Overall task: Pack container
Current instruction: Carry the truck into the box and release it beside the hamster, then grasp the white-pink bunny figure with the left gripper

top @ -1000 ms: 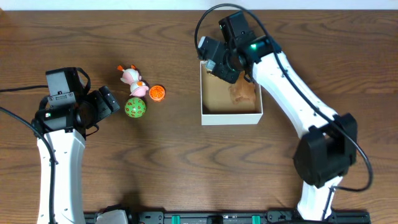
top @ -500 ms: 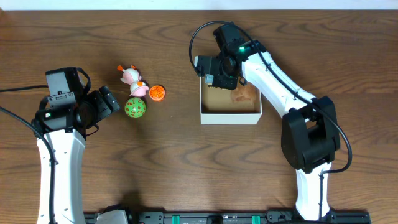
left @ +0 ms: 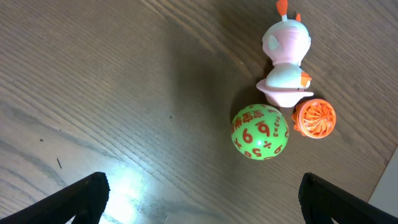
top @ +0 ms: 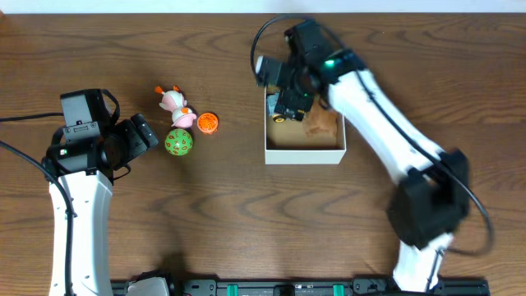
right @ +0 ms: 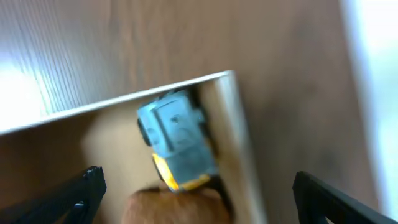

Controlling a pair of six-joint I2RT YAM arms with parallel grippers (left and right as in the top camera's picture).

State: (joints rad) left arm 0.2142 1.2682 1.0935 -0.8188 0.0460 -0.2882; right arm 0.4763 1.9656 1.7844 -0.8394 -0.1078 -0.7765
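The right end effector, released, spread wide and empty, hangs over the upper left corner of the container, which sits right of centre in the overhead frame on the desk. A blue-and-yellow toy car lies in that corner beneath it. The left end effector, likewise spread, is at frame left, well apart from the container.

The only writing that can be read is on the green ball: orange digits are printed all over its skin. In the left wrist view two large ones near the middle read as a 9 and a 6. The smaller marks around them curve away and cannot be read. From overhead the ball shows only orange specks.
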